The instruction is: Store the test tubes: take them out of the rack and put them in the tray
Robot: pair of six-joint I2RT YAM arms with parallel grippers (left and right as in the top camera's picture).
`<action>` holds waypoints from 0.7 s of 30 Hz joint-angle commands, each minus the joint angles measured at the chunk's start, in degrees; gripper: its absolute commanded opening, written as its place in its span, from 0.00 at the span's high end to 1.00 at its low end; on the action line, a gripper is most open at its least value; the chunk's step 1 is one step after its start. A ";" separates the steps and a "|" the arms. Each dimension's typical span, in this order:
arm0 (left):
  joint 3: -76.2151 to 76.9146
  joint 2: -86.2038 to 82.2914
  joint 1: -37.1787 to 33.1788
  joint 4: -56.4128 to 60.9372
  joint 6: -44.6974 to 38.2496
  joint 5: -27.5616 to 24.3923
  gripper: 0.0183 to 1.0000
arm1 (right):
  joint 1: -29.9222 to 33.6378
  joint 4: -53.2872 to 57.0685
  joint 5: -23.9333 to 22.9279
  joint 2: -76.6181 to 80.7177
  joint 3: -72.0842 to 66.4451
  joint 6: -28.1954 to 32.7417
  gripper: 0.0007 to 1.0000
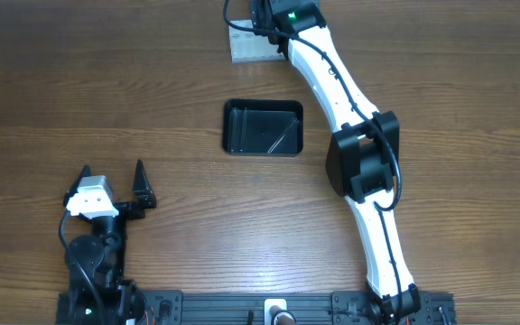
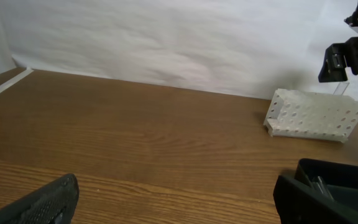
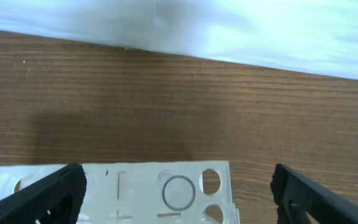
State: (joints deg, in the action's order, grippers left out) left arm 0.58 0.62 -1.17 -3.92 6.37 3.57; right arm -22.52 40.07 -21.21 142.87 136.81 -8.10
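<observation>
Top view: the rack (image 1: 249,47) is seen at the far side of the table (image 1: 106,90), with the right gripper (image 1: 264,27) over it. The tray (image 1: 263,106) is set near the middle, with clear test tubes (image 1: 283,137) lying in it; their count cannot be told. The left gripper (image 1: 114,183) is seen near its base, fingers spread and nothing held.

Left wrist view: the right gripper is seen above the rack's end, the tray just beside.

Right wrist view: the fingers are spread wide and nothing is gripped; 1 tube rim (image 3: 178,191) is seen in a rack hole between them.
</observation>
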 commanded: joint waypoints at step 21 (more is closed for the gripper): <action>-0.24 -0.46 -0.35 0.00 -1.05 -0.31 0.00 | 0.59 -3.19 -1.18 4.20 0.20 0.46 0.56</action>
State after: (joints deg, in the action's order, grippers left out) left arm 0.58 0.62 -1.17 -3.92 6.39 3.57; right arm -22.35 36.88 -21.67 146.45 136.81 -7.33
